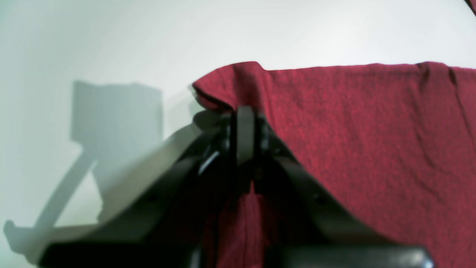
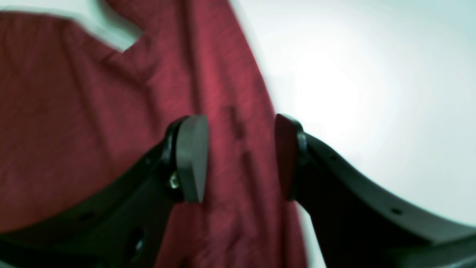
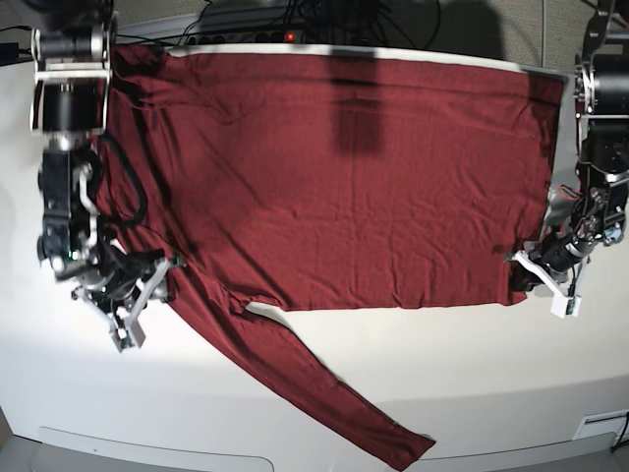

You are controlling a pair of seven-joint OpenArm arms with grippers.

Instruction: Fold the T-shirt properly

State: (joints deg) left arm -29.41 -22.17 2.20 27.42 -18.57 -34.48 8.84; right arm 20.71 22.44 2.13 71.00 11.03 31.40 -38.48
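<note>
Two robot arms reach over a white worktop (image 3: 324, 364). The big dark red T-shirt (image 3: 334, 177) lies spread flat across it, with one long sleeve (image 3: 295, 374) stretching down toward the near edge. The left end effector (image 1: 243, 128) is squeezed tight on a corner of the T-shirt's edge, and the red cloth bunches up at its tips. The right end effector (image 2: 240, 158) has its fingers (image 2: 191, 158) wide apart, with the sleeve running between them near the armpit.
</note>
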